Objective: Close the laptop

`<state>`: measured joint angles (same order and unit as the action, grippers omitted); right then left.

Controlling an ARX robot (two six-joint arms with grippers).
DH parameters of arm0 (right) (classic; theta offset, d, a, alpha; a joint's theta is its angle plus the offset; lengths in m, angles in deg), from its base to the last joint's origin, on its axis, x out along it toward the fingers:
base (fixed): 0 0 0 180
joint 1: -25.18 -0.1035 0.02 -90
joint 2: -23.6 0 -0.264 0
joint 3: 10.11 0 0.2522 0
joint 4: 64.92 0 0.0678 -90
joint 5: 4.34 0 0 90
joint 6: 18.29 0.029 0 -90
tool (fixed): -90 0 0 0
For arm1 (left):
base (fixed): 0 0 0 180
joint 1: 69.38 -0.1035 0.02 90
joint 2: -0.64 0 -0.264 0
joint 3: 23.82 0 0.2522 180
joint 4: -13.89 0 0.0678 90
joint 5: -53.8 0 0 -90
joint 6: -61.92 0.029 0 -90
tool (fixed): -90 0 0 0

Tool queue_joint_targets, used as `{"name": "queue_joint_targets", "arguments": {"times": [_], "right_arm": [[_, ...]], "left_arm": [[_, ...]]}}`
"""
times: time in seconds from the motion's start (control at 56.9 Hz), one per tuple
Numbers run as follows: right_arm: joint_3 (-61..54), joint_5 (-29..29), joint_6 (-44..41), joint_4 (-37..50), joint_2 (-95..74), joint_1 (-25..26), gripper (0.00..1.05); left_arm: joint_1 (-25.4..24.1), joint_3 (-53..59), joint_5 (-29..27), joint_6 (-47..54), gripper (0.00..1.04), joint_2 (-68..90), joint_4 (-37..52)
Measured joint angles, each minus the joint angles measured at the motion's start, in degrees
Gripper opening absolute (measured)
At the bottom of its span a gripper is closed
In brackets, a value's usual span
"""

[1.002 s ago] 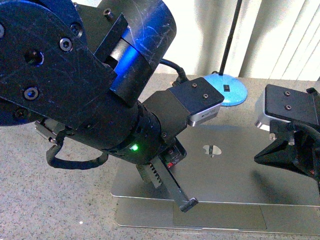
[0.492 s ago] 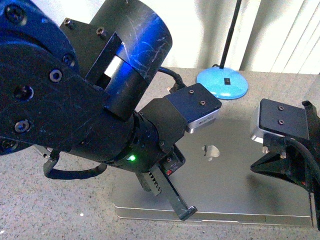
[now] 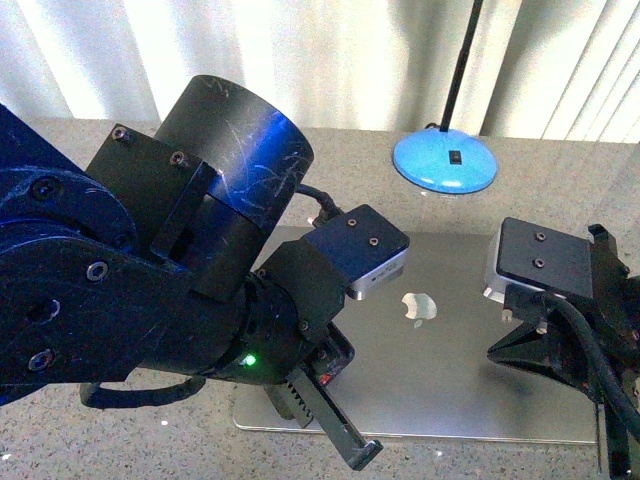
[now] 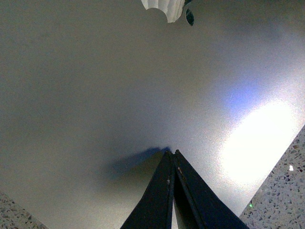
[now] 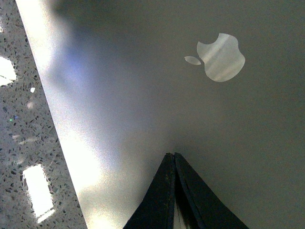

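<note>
The grey-silver laptop (image 3: 440,370) lies on the table with its lid down flat and the apple logo (image 3: 420,306) facing up. Its keys, trackpad and screen are hidden. My left gripper (image 3: 360,453) is shut and empty, its tip at the lid near the laptop's front left edge. In the left wrist view the shut tip (image 4: 170,152) rests on the lid (image 4: 95,95). My right gripper (image 3: 497,352) is shut and empty over the lid's right part. In the right wrist view its tip (image 5: 170,155) touches the lid below the logo (image 5: 220,57).
A blue lamp base (image 3: 444,162) with a black pole (image 3: 460,60) stands behind the laptop. The speckled stone table (image 3: 600,170) runs back to pale curtains (image 3: 300,50). My bulky left arm (image 3: 150,300) blocks the left of the front view.
The lid has gone down from partly raised, with the trackpad deck showing under it, to flat. Both shut grippers have stayed on the lid as it came down.
</note>
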<state>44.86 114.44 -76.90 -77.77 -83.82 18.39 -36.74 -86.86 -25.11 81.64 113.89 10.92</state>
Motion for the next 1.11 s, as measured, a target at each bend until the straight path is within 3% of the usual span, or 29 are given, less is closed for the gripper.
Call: {"name": "queue_joint_targets", "arguments": {"times": [0.158,0.264,0.316,0.404,0.439,0.475,0.58,0.615,0.668,0.756,0.879,1.107], "right_arm": [[-0.3,1.7,2.6,1.9,1.9,0.1,0.03],[-0.9,2.1,7.8,8.2,5.4,0.3,0.03],[-0.9,0.5,11.1,12.3,7.2,0.4,0.03],[0.0,-9.0,25.3,24.5,13.1,0.9,0.03],[1.6,-15.5,32.7,27.1,15.7,1.2,0.10],[2.4,-18.2,39.0,27.6,17.1,1.5,0.17],[2.4,-19.0,46.9,27.7,17.6,1.7,0.38],[-0.1,-24.9,50.6,35.1,16.0,1.0,0.35],[-5.9,-32.5,54.2,48.3,15.5,0.7,0.22],[-12.0,-33.7,56.3,57.0,18.7,1.6,0.07],[-17.4,-33.5,57.4,58.7,24.2,2.5,0.03],[-26.6,-30.1,57.7,58.2,32.7,4.5,0.03]], "left_arm": [[-1.6,0.0,1.4,-2.7,0.04,-1.5,0.6],[-3.5,0.1,1.5,-5.6,0.04,-4.5,3.5],[-4.7,0.1,0.5,-8.3,0.04,-6.5,6.0],[-8.8,-0.1,-3.8,-17.2,0.04,-12.9,15.5],[-10.2,-0.7,-4.5,-21.2,0.11,-15.0,17.2],[-11.1,-1.0,-5.1,-23.9,0.20,-16.3,17.7],[-11.1,-0.4,-4.8,-27.0,0.41,-15.6,17.5],[-10.6,0.0,-5.0,-27.3,0.49,-14.8,17.9],[-9.4,5.4,-19.9,-23.8,0.37,-13.9,32.9],[-11.2,13.3,-29.4,-21.8,0.22,-16.5,46.4],[-15.2,20.9,-28.7,-21.1,0.03,-23.2,51.3],[-19.8,32.3,-23.3,-20.3,0.04,-32.1,52.9]]}}
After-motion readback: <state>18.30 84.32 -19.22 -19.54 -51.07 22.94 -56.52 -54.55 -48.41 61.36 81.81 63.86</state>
